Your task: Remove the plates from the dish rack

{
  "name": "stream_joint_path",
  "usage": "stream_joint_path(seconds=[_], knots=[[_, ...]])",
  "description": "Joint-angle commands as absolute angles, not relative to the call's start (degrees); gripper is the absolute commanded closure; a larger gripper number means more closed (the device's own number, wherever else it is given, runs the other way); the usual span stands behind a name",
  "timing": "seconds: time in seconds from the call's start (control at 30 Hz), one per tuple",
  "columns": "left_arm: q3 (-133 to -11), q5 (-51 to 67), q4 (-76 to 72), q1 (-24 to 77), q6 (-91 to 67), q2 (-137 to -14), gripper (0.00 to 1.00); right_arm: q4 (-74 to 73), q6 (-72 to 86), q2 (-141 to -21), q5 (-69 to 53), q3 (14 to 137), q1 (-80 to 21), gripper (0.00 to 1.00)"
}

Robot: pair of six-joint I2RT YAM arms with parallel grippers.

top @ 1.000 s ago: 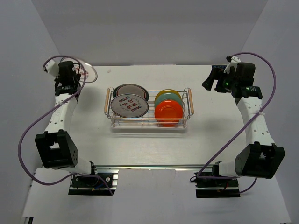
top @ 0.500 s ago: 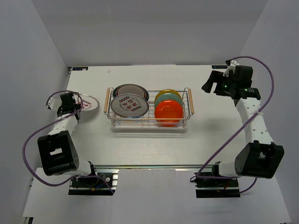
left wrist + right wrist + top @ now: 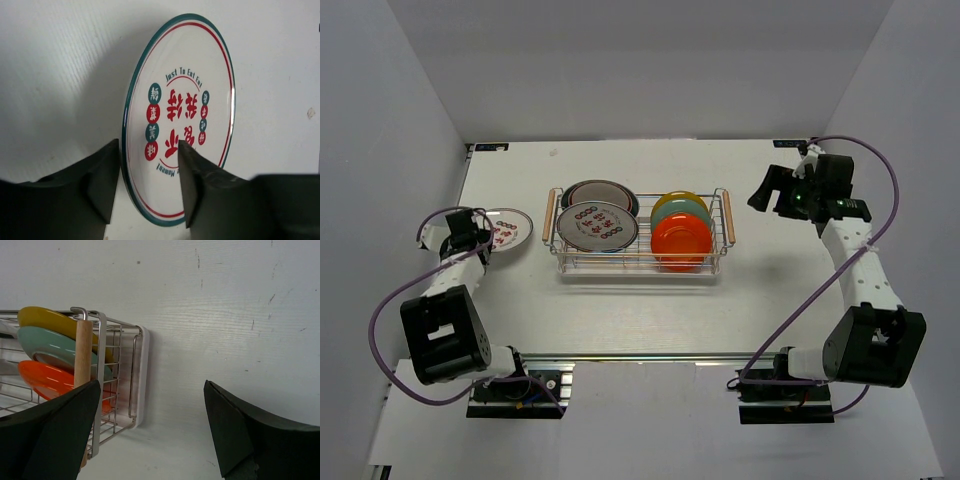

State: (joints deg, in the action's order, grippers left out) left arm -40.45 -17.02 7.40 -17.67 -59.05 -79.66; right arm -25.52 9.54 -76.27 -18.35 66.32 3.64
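Note:
The silver wire dish rack [image 3: 620,265] stands mid-table. It holds two white red-marked plates [image 3: 601,226] at its left end. At its right end stand the yellow [image 3: 680,200], teal [image 3: 684,212] and orange [image 3: 681,242] plates. My left gripper [image 3: 472,237] is opening around the rim of a third white red-marked plate [image 3: 510,230], low at the table left of the rack. In the left wrist view its fingers [image 3: 149,145] straddle that plate's [image 3: 200,75] green rim. My right gripper [image 3: 770,190] is open and empty, right of the rack.
The right wrist view shows my open right gripper [image 3: 151,385] over bare table, beside the rack's right wooden handle [image 3: 83,360] and white base edge [image 3: 142,380]. The yellow [image 3: 45,317], teal [image 3: 50,342] and orange [image 3: 42,380] plates stand behind the handle. Grey walls enclose the table.
My left arm swung from the back left, high up, down to the table left of the rack, carrying the white plate. My right gripper shifted slightly toward the rack.

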Motion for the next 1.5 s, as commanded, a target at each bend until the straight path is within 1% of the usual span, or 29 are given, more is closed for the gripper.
stream_joint_path(seconds=[0.0, 0.1, 0.2, 0.23, 0.3, 0.33, 0.37, 0.57, 0.67, 0.7, 0.73, 0.77, 0.83, 0.87, 0.9, 0.93, 0.97, 1.0, 1.03, 1.17, 1.3, 1.33, 1.4, 1.47], knots=[[-40.96, -17.14, 10.54, -18.54, -59.24, -75.94, 0.40, -22.94, 10.46, -73.83, -19.25, 65.66, 3.78, 0.11], [-39.82, -17.75, 11.07, -18.54, -59.06, -75.15, 0.37, -22.77, 10.46, -72.69, -19.25, 64.95, 3.78, 0.11], [-39.29, -17.84, 12.38, -19.07, -58.89, -74.53, 0.30, -22.41, 10.63, -71.54, -19.16, 64.34, 3.78, 0.11], [-39.64, -18.28, 13.18, -19.07, -58.89, -74.27, 0.22, -22.41, 10.63, -71.19, -19.16, 64.25, 3.78, 0.11], [-39.81, -19.51, 15.02, -19.07, -58.63, -72.96, 0.13, -22.50, 10.55, -70.84, -19.07, 63.90, 3.78, 0.11], [-39.99, -19.86, 15.55, -19.07, -58.19, -72.25, 0.06, -22.50, 10.46, -70.49, -19.07, 63.90, 3.78, 0.11], [-40.51, -19.95, 15.90, -19.59, -57.40, -71.55, 0.02, -22.41, 10.37, -70.31, -18.81, 63.81, 3.87, 0.11], [-46.47, -16.09, 18.72, -19.60, -49.41, -66.10, 0.02, -23.11, 9.67, -70.66, -18.46, 64.51, 3.78, 0.11], [-48.86, -6.19, 13.47, -19.60, -39.93, -65.13, 0.02, -23.47, 8.88, -70.84, -17.58, 65.39, 3.78, 0.11], [-50.43, -2.32, 8.23, -18.90, -34.33, -65.48, 0.02, -23.21, 8.44, -70.93, -17.58, 65.74, 3.78, 0.11], [-51.58, 5.98, 5.91, -18.29, -31.75, -67.65, 0.02, -23.03, 8.26, -71.01, -17.58, 65.83, 3.78, 0.11], [-53.42, 10.50, 2.76, -18.28, -26.07, -69.59, 0.02, -22.94, 7.91, -71.10, -17.58, 66.00, 3.78, 0.11], [-61.32, 21.65, 2.11, -18.28, -21.47, -74.07, 0.02, -24.16, 6.42, -72.06, -17.84, 67.31, 3.78, 0.11], [-64.39, 35.72, 1.94, -17.76, -17.88, -79.31, 0.02, -24.95, 5.63, -72.33, -18.19, 67.85, 3.78, 0.11], [-70.86, 42.12, 2.37, -17.75, -16.71, -81.80, 0.02, -25.22, 5.19, -72.51, -18.19, 68.03, 3.61, 0.11], [-73.80, 47.67, 2.72, -17.75, -15.31, -84.09, 0.02, -25.22, 4.66, -72.68, -18.02, 68.11, 3.69, 0.11], [-76.26, 57.64, 4.03, -17.14, -10.94, -86.98, 0.02, -25.05, 4.31, -72.60, -17.93, 67.94, 3.69, 0.11], [-78.29, 61.48, 5.17, -16.44, -8.20, -87.71, 0.02, -24.87, 3.96, -72.51, -17.93, 67.85, 3.78, 0.11], [-81.79, 65.09, 10.67, -15.22, -0.34, -87.80, 0.02, -24.61, 3.43, -72.42, -18.19, 67.50, 3.78, 0.11], [-83.68, 65.83, 17.30, -11.53, 14.02, -83.25, 0.02, -24.70, 2.37, -72.51, -18.63, 67.59, 3.52, 0.11], [-83.58, 67.32, 21.70, -7.14, 21.26, -81.30, 0.02, -25.57, 2.20, -73.65, -18.98, 68.38, 3.43, 0.11], [-84.89, 67.24, 26.67, -6.34, 26.40, -81.39, 0.02, -25.75, 2.11, -73.91, -19.07, 68.55, 3.43, 0.11], [-86.30, 63.73, 30.48, -3.45, 29.87, -82.00, 0.02, -26.10, 2.11, -74.35, -19.25, 68.82, 3.43, 0.11], [-88.67, 61.19, 37.41, -1.50, 36.54, -83.57, 0.02, -26.45, 2.02, -74.88, -19.86, 68.99, 3.43, 0.11]])
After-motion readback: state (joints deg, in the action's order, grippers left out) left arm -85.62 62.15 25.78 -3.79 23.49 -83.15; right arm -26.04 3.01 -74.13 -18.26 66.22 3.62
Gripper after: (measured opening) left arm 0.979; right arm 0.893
